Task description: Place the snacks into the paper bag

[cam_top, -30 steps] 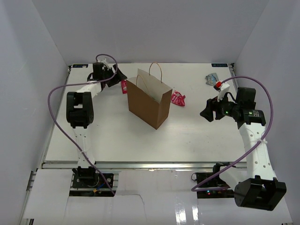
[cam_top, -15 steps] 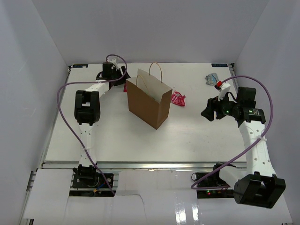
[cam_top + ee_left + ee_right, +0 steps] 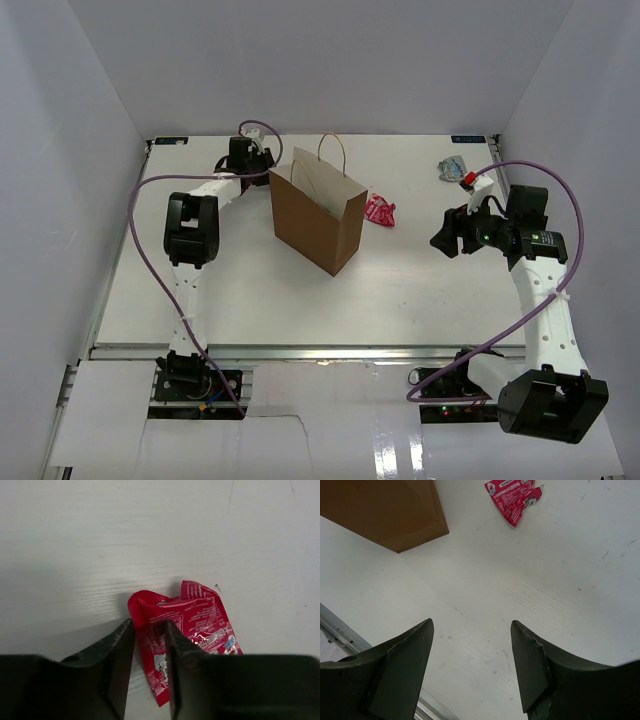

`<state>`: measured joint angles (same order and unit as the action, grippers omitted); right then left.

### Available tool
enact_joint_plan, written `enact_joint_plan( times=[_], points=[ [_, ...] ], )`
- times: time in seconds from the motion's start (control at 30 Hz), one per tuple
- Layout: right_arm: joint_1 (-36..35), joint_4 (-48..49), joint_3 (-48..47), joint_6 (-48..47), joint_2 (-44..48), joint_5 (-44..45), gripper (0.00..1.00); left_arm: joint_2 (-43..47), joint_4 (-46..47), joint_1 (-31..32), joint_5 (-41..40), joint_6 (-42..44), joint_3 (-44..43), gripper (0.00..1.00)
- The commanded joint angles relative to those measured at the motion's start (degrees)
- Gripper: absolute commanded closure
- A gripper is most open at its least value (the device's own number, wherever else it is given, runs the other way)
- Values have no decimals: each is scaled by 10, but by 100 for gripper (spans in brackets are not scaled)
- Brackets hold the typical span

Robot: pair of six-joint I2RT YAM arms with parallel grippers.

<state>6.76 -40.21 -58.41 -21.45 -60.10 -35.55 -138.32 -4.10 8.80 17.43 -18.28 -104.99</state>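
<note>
1. Since a second ago, the left gripper [image 3: 148, 628] has swung in over the red packet [image 3: 192, 630] behind the bag's left corner, and its jaws have narrowed a good deal; the right arm has hardly stirred.
2. Left jaws are now closing on the packet's left margin; foil is filling the gap between the two fingers [image 3: 120, 670], so I am reading this as a grip still forming, though it is looking shallow.
3. Right gripper [image 3: 470, 625] is hanging with jaws wide apart and nothing between them, above bare table [image 3: 560, 580].
4. Handling, as I am judging it: the packet is looking light, thin and crinkly, soft rather than stiff, with a slick foil skin; it is likely to slide or flop if pinched only at a corner; I am favouring a hold across a sealed edge, where the foil is lying flat and doubled, rather than the puffed middle.
5. Looks: it is showing bright red with white print and a small blue mark; it is creased, and its top edge is curling up off the table.
6. Further out, the paper bag [image 3: 318, 215] is standing upright and open, brown with looped handles, just beside the left gripper; a second pink-red packet [image 3: 380, 210] is lying just beside the bag's right side; a blue-silver packet [image 3: 452, 167] is sitting well apart near the far right edge.
</note>
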Motion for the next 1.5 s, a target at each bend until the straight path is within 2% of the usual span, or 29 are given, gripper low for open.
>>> enact_joint_plan(
  times=[0.0,0.07,0.17,0.27,0.5,0.6,0.67,0.77,1.0,1.07,1.2,1.33,1.47],
  points=[
    [5,12,-27,4,8,-8,31,-7,-75,19,-40,12,32,64],
    [6,12,-28,5,11,-7,31,-2,-92,19,-64,9,40,80],
    [7,12,-29,7,16,-7,31,21,-96,13,-78,-1,77,92],
    [9,12,-28,9,21,-8,31,67,-53,-6,-72,-27,148,100],
    [11,12,-21,11,35,-19,31,223,35,-97,-43,-75,347,100],
    [11,12,-19,10,34,-49,23,312,114,-140,-8,-97,457,100],
    [11,8,-21,4,29,-74,14,360,128,-148,23,-102,513,100],
    [9,-21,-35,-71,18,-171,9,405,129,-153,69,-84,560,100],
    [-10,-85,-58,-212,19,-259,5,527,115,-156,93,-83,615,100],
    [-35,-94,-52,-249,23,-266,5,554,109,-156,94,-88,621,100],
    [-135,-58,-36,-253,35,-225,5,623,93,-156,99,-104,645,100],
    [-148,-42,-38,-245,26,-212,6,729,62,-156,84,-113,661,100],
    [-154,-15,-36,-230,24,-196,6,796,47,-157,71,-148,626,100]
  ],
)
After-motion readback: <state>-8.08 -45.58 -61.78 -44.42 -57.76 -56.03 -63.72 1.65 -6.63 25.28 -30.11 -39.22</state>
